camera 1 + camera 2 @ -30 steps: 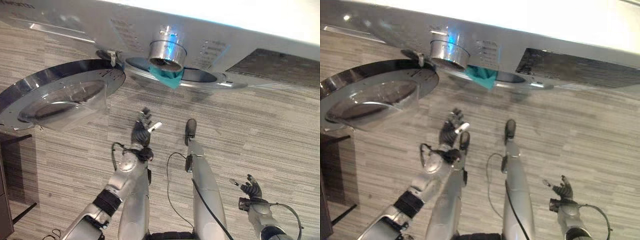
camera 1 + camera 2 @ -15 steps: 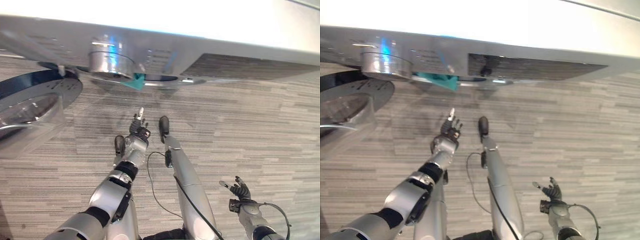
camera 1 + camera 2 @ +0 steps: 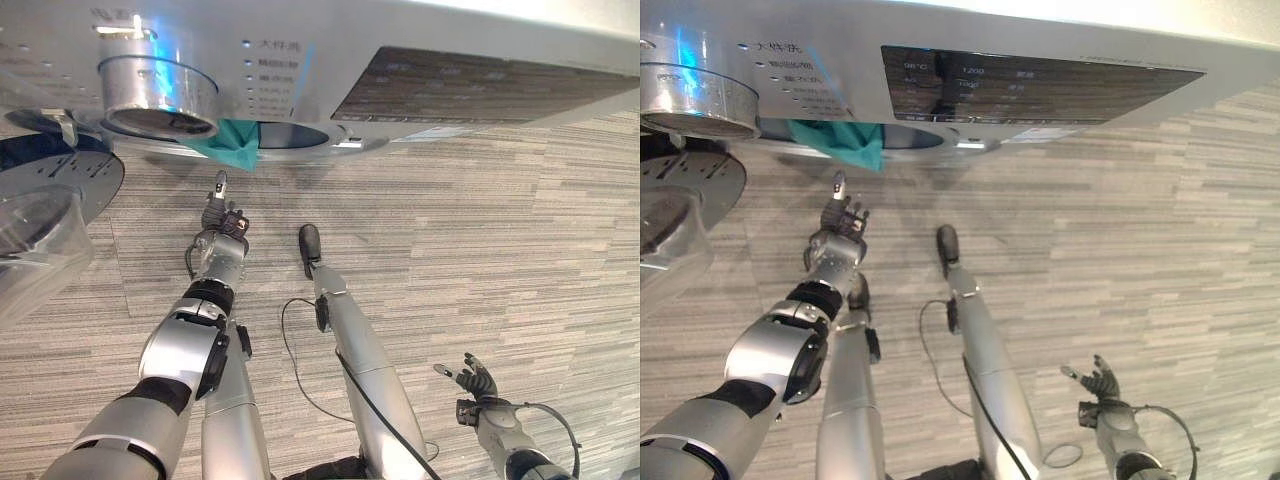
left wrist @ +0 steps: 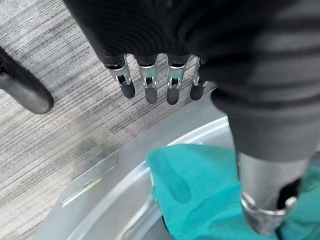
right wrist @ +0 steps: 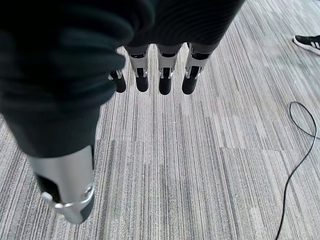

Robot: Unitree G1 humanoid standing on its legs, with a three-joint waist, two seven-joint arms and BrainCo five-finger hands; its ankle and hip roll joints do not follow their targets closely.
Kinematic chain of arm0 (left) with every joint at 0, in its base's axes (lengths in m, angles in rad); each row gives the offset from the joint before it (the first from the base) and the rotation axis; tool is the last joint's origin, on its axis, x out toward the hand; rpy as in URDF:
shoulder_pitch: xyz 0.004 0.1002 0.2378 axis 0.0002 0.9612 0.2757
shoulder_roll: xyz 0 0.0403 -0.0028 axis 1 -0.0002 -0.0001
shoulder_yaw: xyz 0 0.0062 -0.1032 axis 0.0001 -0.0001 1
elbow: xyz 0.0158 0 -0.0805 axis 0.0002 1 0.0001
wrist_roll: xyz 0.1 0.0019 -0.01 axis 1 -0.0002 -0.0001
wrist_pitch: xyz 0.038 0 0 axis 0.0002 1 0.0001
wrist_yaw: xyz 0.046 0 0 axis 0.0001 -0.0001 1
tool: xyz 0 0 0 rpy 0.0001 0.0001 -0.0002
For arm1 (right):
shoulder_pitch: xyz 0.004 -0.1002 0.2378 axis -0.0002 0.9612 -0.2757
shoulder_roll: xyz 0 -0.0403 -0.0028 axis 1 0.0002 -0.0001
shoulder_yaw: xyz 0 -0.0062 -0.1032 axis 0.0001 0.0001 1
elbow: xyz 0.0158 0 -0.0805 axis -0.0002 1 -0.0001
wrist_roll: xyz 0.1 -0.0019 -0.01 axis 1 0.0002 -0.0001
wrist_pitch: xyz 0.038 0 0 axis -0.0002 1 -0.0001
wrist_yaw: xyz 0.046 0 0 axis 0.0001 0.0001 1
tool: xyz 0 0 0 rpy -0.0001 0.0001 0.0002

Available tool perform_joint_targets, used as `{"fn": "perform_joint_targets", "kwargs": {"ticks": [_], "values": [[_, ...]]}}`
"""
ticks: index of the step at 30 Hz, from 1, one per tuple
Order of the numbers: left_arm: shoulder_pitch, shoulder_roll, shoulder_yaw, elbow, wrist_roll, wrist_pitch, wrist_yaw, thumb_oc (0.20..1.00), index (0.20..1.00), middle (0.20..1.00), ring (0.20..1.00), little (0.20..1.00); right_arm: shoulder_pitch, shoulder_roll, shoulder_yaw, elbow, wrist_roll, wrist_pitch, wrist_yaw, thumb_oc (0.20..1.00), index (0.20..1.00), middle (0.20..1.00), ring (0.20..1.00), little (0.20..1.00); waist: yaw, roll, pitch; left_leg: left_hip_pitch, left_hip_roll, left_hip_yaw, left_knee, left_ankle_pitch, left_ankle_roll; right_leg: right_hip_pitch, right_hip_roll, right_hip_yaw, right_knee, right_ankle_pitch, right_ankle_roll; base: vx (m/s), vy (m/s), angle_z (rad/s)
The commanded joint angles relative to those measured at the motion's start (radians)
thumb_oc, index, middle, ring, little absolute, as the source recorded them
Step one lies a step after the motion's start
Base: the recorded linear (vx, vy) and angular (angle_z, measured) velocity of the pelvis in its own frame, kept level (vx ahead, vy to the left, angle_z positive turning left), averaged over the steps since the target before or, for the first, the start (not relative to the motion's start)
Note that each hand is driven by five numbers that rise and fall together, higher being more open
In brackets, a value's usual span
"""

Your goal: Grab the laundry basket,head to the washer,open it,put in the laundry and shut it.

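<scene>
Laundry [image 3: 232, 147]: one teal cloth hangs out over the lower rim of the washer's round opening [image 3: 300, 137], partly inside the drum and partly draped over the silver rim. In the left wrist view the same teal cloth [image 4: 200, 195] lies bunched on the curved silver rim, just beyond the hand's thumb.

Washer [image 3: 420, 60]: silver-grey front, dark display panel [image 3: 1040, 88] to the right of the opening, large silver dial [image 3: 155, 95] to the left of it. The washer door [image 3: 45, 220] stands swung wide to the robot's left, its clear bowl-shaped glass facing up and out.

Left hand [image 3: 220, 218]: raised toward the opening, just in front of the hanging cloth. Fingers are extended and relaxed, the thumb pointing forward at the cloth. The head views show a small gap between fingertip and cloth; the wrist view shows the fingers [image 4: 150, 87] straight in a row over the floor, holding nothing. Whether the thumb touches the cloth cannot be told.

Right hand [image 3: 476, 381]: low at the robot's right side, well apart from the washer, fingers spread and loose, empty. Its wrist view shows the fingers [image 5: 165, 75] straight above the striped grey carpet floor [image 5: 200, 165].

A person's dark shoe [image 5: 309, 42] with a white sole shows at the edge of the right wrist view.
</scene>
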Motion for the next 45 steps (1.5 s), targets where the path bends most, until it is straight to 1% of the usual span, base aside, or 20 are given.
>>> {"fn": "perform_joint_targets", "kwargs": {"ticks": [1,4,8,10,14,19,20,21,22,24,28,33,35,37,40,41,42,43,44,45], "values": [[0.016,0.005,0.025,0.022,0.02,0.001,0.003,1.0,1.0,1.0,1.0,1.0,0.075,-0.043,0.024,-0.028,0.04,0.023,0.001,1.0,1.0,1.0,1.0,1.0,-0.028,0.021,-0.036,-0.003,0.002,0.013,0.1,-0.069,0.065,-0.017,0.004,0.013,0.091,-0.11,0.052,0.03,-0.029,-0.08],[-0.01,0.001,0.006,0.02,0.033,0.002,0.0,1.0,1.0,1.0,1.0,1.0,0.095,-0.038,0.03,-0.035,0.032,0.023,0.009,1.0,1.0,1.0,1.0,1.0,-0.036,0.024,-0.04,-0.002,0.004,0.015,0.091,-0.065,0.064,-0.021,0.006,0.014,0.089,-0.112,0.049,0.04,-0.039,-0.05],[-0.057,0.027,-0.013,0.024,0.044,0.0,-0.001,1.0,1.0,1.0,1.0,1.0,0.1,-0.037,0.032,-0.036,0.043,0.023,0.015,1.0,1.0,1.0,1.0,1.0,-0.049,0.014,-0.04,-0.006,0.016,0.016,0.109,-0.071,0.061,-0.026,0.018,0.017,0.099,-0.118,0.044,0.0,0.0,0.0],[-0.075,0.047,-0.011,0.054,0.051,0.009,0.006,1.0,1.0,1.0,1.0,1.0,0.1,-0.036,0.038,-0.045,0.046,0.02,0.017,1.0,1.0,1.0,1.0,1.0,-0.058,0.009,-0.042,-0.01,0.024,0.016,0.113,-0.076,0.057,-0.029,0.024,0.015,0.097,-0.119,0.044,0.0,-0.034,-0.06],[-0.173,0.136,-0.023,0.108,0.056,0.02,0.013,1.0,1.0,1.0,1.0,1.0,0.099,-0.026,0.018,-0.042,0.1,0.011,0.026,1.0,1.0,1.0,1.0,1.0,-0.083,-0.009,-0.048,-0.05,0.043,0.023,0.171,-0.102,0.054,-0.064,0.037,0.018,0.125,-0.118,0.048,0.01,-0.038,-0.11],[-0.221,0.167,-0.058,0.101,0.056,0.016,0.006,1.0,1.0,1.0,1.0,1.0,0.14,-0.027,0.021,-0.028,0.088,0.013,0.037,1.0,1.0,1.0,1.0,1.0,-0.094,-0.007,-0.05,-0.072,0.049,0.02,0.192,-0.11,0.058,-0.084,0.044,0.013,0.138,-0.12,0.047,0.02,-0.044,-0.11],[-0.233,0.179,-0.066,0.1,0.058,0.017,0.003,0.94,0.94,0.94,0.94,0.94,0.142,-0.024,0.021,-0.028,0.094,0.013,0.043,1.0,1.0,1.0,1.0,1.0,-0.094,-0.006,-0.051,-0.075,0.051,0.019,0.195,-0.11,0.057,-0.087,0.047,0.012,0.139,-0.122,0.045,0.0,0.0,0.0],[-0.234,0.179,-0.067,0.102,0.058,0.018,0.002,0.586,0.586,0.586,0.586,0.586,0.141,-0.024,0.022,-0.028,0.094,0.013,0.044,1.0,1.0,1.0,1.0,1.0,-0.093,-0.006,-0.051,-0.076,0.052,0.019,0.196,-0.11,0.057,-0.088,0.048,0.012,0.14,-0.122,0.045,0.0,0.0,0.0],[-0.245,0.193,-0.08,0.095,0.067,0.015,0.001,0.2,0.2,0.2,0.2,0.2,0.144,-0.023,0.022,-0.031,0.101,0.01,0.049,1.0,1.0,1.0,1.0,1.0,-0.095,-0.006,-0.053,-0.081,0.053,0.017,0.204,-0.111,0.057,-0.088,0.05,0.012,0.138,-0.123,0.044,0.0,0.0,0.0],[-0.259,0.218,-0.102,0.099,0.098,0.023,-0.008,0.2,0.2,0.2,0.2,0.2,0.143,-0.022,0.022,-0.026,0.104,0.011,0.055,1.0,1.0,1.0,1.0,1.0,-0.095,-0.004,-0.055,-0.083,0.057,0.016,0.204,-0.111,0.058,-0.088,0.051,0.01,0.138,-0.123,0.045,0.0,0.0,0.0],[-0.289,0.219,-0.137,0.084,0.092,0.017,-0.012,0.2,0.2,0.2,0.2,0.2,0.138,-0.026,0.02,-0.021,0.107,0.012,0.057,1.0,1.0,1.0,1.0,1.0,-0.085,0.0,-0.049,-0.057,0.047,0.012,0.171,-0.096,0.062,-0.064,0.045,0.007,0.123,-0.113,0.052,0.0,-0.01,0.0],[-0.31,0.202,-0.156,0.071,0.093,0.015,-0.019,0.2,0.2,0.2,0.2,0.2,0.124,-0.035,-0.006,-0.025,0.125,0.005,0.053,1.0,1.0,1.0,1.0,1.0,-0.072,0.022,-0.044,0.021,0.027,0.011,0.063,-0.054,0.052,-0.015,0.017,0.008,0.097,-0.122,0.044,0.0,-0.024,0.11],[-0.335,0.208,-0.171,0.072,0.099,0.017,-0.024,0.2,0.2,0.2,0.2,0.2,0.119,-0.052,-0.021,-0.033,0.122,0.001,0.05,1.0,1.0,1.0,1.0,1.0,-0.064,0.031,-0.043,0.096,0.021,0.013,-0.037,-0.013,0.036,0.038,-0.001,0.003,0.051,-0.116,0.046,0.01,-0.001,0.37],[-0.345,0.21,-0.173,0.077,0.103,0.015,-0.023,0.2,0.2,0.2,0.2,0.2,0.119,-0.057,-0.028,-0.037,0.123,0.0,0.049,1.0,1.0,1.0,1.0,1.0,-0.063,0.032,-0.037,0.132,0.021,0.014,-0.075,0.002,0.03,0.063,-0.006,0.003,0.039,-0.113,0.046,-0.01,0.01,0.25],[-0.375,0.223,-0.182,0.087,0.105,0.014,-0.025,0.2,0.2,0.2,0.2,0.2,0.126,-0.067,-0.047,-0.038,0.117,0.0,0.047,1.0,1.0,1.0,1.0,1.0,-0.059,0.043,-0.034,0.219,0.016,0.019,-0.184,0.055,0.016,0.124,-0.022,-0.004,-0.006,-0.102,0.049,-0.05,0.023,0.15],[-0.395,0.228,-0.191,0.08,0.102,0.003,-0.028,0.2,0.2,0.2,0.2,0.2,0.136,-0.079,-0.062,-0.039,0.11,0.0,0.051,1.0,1.0,1.0,1.0,1.0,-0.058,0.053,-0.031,0.273,0.008,0.029,-0.258,0.115,0.003,0.162,-0.042,-0.012,-0.043,-0.069,0.045,-0.09,0.054,0.13],[-0.41,0.233,-0.194,0.068,0.091,-0.005,-0.025,0.2,0.2,0.2,0.2,0.2,0.138,-0.082,-0.071,-0.039,0.112,0.001,0.053,1.0,1.0,1.0,1.0,1.0,-0.057,0.062,-0.036,0.302,0.008,0.03,-0.299,0.129,-0.002,0.183,-0.047,-0.015,-0.061,-0.065,0.049,-0.09,0.042,0.19],[-0.411,0.232,-0.194,0.068,0.091,-0.006,-0.026,0.2,0.2,0.2,0.2,0.2,0.138,-0.082,-0.072,-0.039,0.112,0.001,0.053,1.0,1.0,1.0,1.0,1.0,-0.057,0.062,-0.033,0.309,0.009,0.03,-0.306,0.133,-0.002,0.189,-0.047,-0.016,-0.064,-0.063,0.049,0.01,0.07,0.13],[-0.477,0.24,-0.223,0.04,0.063,-0.028,-0.023,0.2,0.2,0.2,0.2,0.2,0.139,-0.096,-0.09,-0.037,0.12,0.004,0.057,1.0,1.0,1.0,1.0,1.0,-0.058,0.079,-0.04,0.351,0.011,0.031,-0.362,0.15,-0.006,0.212,-0.054,-0.019,-0.093,-0.055,0.054,0.0,0.043,0.09],[-0.479,0.239,-0.224,0.041,0.062,-0.028,-0.024,0.2,0.2,0.2,0.2,0.2,0.138,-0.095,-0.091,-0.037,0.12,0.005,0.057,1.0,1.0,1.0,1.0,1.0,-0.057,0.078,-0.035,0.357,0.012,0.031,-0.367,0.152,-0.006,0.217,-0.054,-0.019,-0.096,-0.054,0.054,0.0,0.062,0.16]]}}
